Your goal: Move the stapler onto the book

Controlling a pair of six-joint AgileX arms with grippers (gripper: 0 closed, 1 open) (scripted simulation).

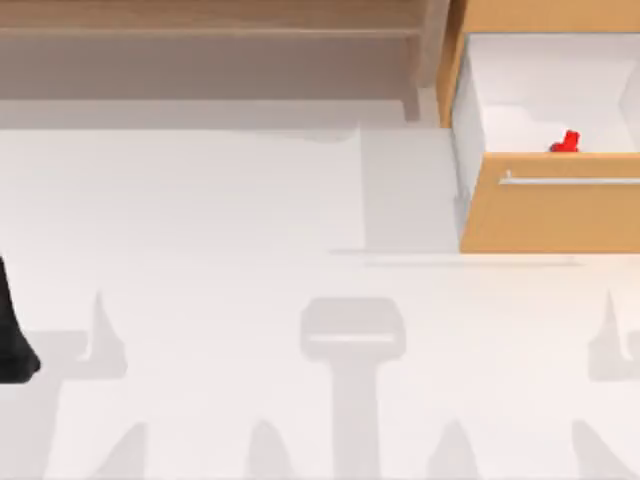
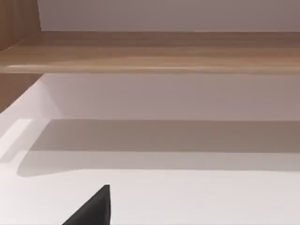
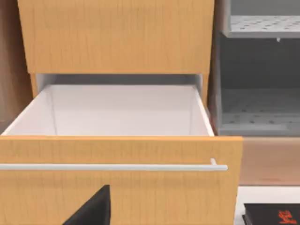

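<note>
The stapler [image 1: 566, 142], tiny and bright red, lies inside the open white drawer [image 1: 520, 100] at the top view's far right, just behind its wooden front [image 1: 560, 210]. In the right wrist view the book [image 3: 272, 216], black with red print, lies on the table beside that drawer front [image 3: 117, 187]; the stapler is hidden there behind the front panel. A black part of my right gripper [image 3: 93, 210] faces the drawer front, below its metal handle [image 3: 112, 167]. My left arm [image 1: 12, 335] is parked at the table's left edge, and its gripper [image 2: 93, 210] faces a wooden shelf.
A long wooden shelf [image 1: 210, 20] runs along the back of the white table [image 1: 250, 220]. A grey perforated rack [image 3: 260, 93] stands beside the drawer cabinet. The pulled-out drawer juts over the table's right rear.
</note>
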